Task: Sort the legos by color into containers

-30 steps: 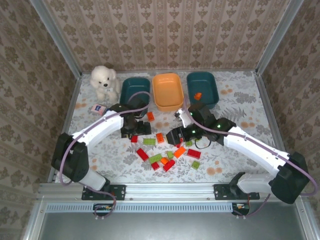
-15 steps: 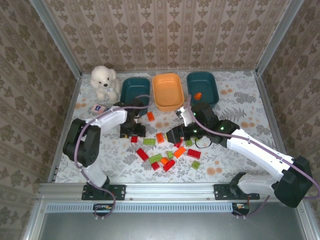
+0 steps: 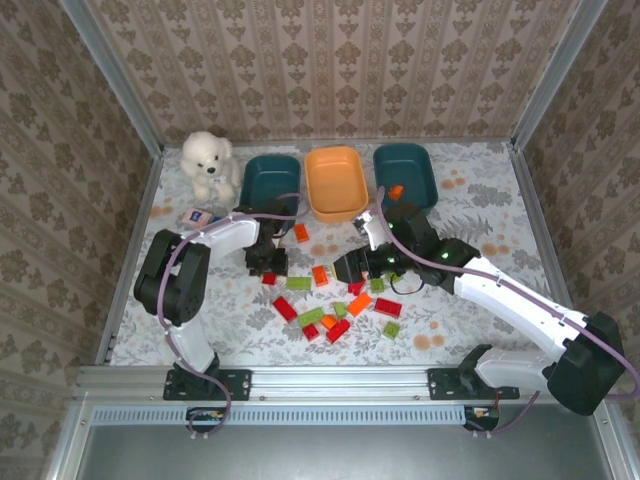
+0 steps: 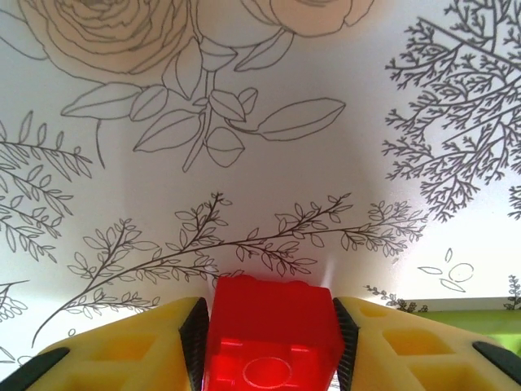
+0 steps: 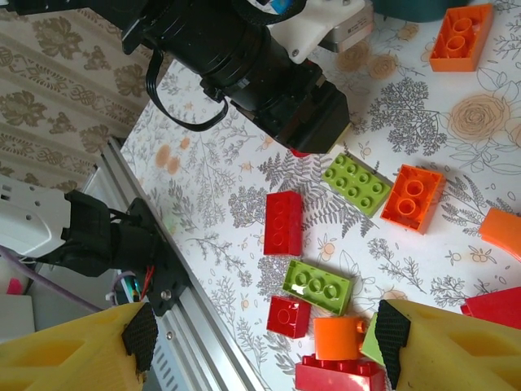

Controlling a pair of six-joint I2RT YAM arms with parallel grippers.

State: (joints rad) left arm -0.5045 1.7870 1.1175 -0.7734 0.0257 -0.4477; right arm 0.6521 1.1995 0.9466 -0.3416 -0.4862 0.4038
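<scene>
left gripper (image 3: 264,262) clenched on a red brick (image 4: 271,338), left of the brick pile (image 3: 335,305); right gripper (image 3: 354,270) released above the pile; bins (image 3: 336,190) beyond, at far edge.

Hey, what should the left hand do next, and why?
Probably lift straight up a little: the left hand has its pads against both sides of a red lego seemingly resting on the table, so raising it would test the grip.
</scene>
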